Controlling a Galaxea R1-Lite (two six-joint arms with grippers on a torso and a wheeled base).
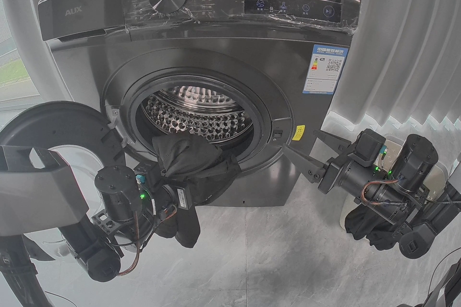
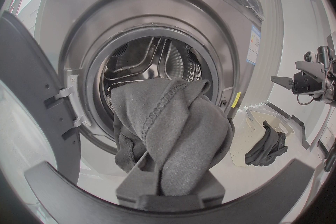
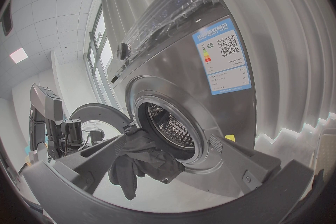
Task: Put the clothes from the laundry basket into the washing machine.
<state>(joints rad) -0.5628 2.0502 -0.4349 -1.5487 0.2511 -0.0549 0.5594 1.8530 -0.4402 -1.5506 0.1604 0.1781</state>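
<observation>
Hanging at washing machine (image 1: 288, 82) mouth, dark garment (image 1: 192, 157) covers left pincer (image 2: 170, 184) pinching it; right pincer (image 1: 314, 153) spread, empty.

Left jaws tight (right jaws wide)

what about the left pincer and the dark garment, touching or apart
Touching. The left wrist view shows the left pincer shut on the dark garment, cloth running down between its fingers.

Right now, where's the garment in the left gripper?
Head view, lower left: the dark garment, in the left gripper, sits at the washing machine's lower opening rim, tail hanging outside.
</observation>
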